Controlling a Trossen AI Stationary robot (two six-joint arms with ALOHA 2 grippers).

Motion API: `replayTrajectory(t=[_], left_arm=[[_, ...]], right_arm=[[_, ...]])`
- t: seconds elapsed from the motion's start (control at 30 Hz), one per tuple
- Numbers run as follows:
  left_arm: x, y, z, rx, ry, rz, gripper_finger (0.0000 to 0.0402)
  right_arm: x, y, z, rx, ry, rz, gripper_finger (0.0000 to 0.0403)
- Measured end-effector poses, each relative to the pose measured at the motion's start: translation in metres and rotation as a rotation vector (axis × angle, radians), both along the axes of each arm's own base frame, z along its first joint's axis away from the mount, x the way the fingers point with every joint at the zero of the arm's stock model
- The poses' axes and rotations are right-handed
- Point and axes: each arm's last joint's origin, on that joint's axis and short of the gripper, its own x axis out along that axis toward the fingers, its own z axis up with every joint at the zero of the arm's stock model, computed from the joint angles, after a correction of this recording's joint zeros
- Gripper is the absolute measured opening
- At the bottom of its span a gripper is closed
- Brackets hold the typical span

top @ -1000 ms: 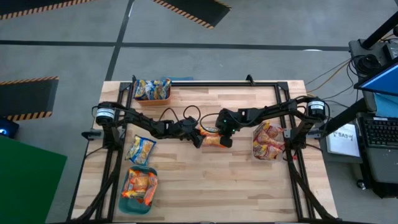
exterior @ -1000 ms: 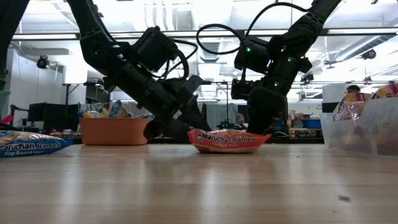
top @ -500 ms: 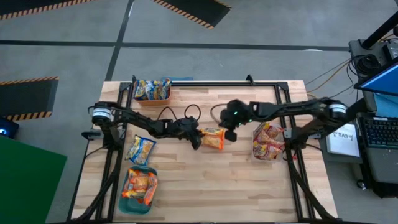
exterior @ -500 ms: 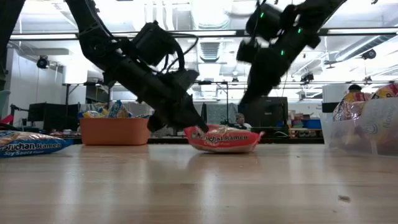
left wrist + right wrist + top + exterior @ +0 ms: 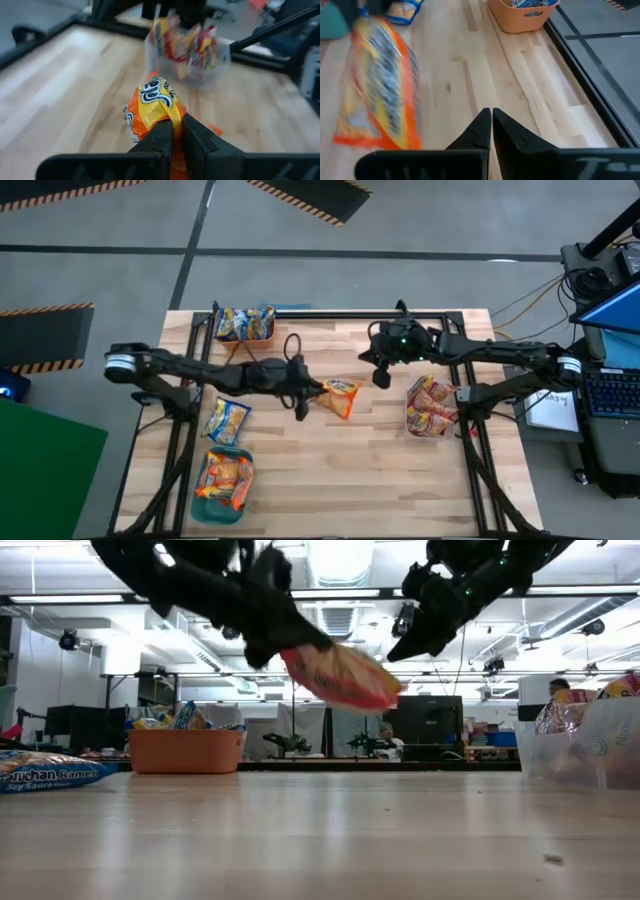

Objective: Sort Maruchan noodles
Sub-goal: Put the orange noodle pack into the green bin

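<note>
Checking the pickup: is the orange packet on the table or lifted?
Lifted: the left end effector pinches the orange packet, well above the table.

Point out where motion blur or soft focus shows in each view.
Low view: the orange noodle packet and the left hand gripping it are smeared by motion; the wooden table stays sharp. Right wrist view: the packet is streaked, the right hand crisp. Left wrist view: the clear bin of packets behind is soft. High view: no obvious blur.

I've got one packet [image 5: 340, 395] up off the table [image 5: 400, 470] mid-board in my left claw [image 5: 308, 393]; my right claw [image 5: 379, 379] hangs at its 2 o'clock.
</note>
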Motion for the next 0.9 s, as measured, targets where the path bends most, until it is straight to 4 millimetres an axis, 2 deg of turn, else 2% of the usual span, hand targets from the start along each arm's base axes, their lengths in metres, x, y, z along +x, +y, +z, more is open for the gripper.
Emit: replayTrajectory(t=[0.2,0.37,0.5,0.63,0.73,0.9], left_arm=[[-0.021,-0.01,0.041,-0.006,-0.06,-0.162,0.0006],[-0.034,-0.021,0.086,-0.009,0.012,-0.181,0.0007],[-0.043,-0.031,0.119,0.017,0.172,-0.213,0.0007],[-0.058,-0.051,0.152,-0.013,0.386,-0.276,0.0007],[-0.069,-0.067,0.168,-0.066,0.553,-0.284,0.0007],[-0.08,-0.094,0.185,-0.158,0.726,-0.247,0.0007]], right_arm=[[-0.001,-0.003,-0.002,-0.045,0.013,0.022,0.0009],[-0.001,-0.004,-0.001,-0.073,0.011,0.033,0.0009],[-0.001,-0.006,0.0,-0.082,-0.004,0.026,0.0009],[0.0,-0.007,0.001,-0.096,-0.012,0.03,0.0009],[0.0,-0.007,0.002,-0.113,-0.017,0.039,0.0009],[0.0,-0.007,0.002,-0.121,-0.019,0.043,0.0009]])
